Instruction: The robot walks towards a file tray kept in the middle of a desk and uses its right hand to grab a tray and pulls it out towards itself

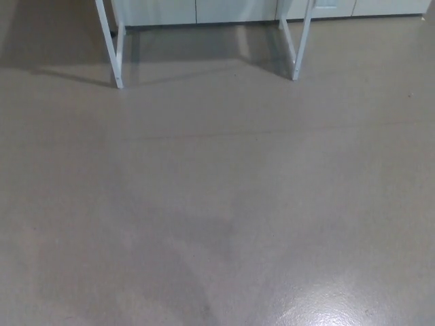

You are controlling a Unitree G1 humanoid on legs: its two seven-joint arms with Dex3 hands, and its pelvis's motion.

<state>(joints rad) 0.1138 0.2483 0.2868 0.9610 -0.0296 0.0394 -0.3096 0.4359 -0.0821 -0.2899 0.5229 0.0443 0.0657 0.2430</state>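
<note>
head view looks down on a smooth grey-brown floor (217, 204), matte across most of its width, with a pale glossy glare patch at the near right edge. a faint straight seam crosses it further out. beyond that stand 2 slim white metal legs, the left leg (109, 41) and the right leg (300, 41), each with a slanted brace, casting soft shadows. behind them runs a row of pale flat cabinet fronts (197, 10). neither hand shows, so their fingers cannot be judged; the file tray is out of frame.
</note>
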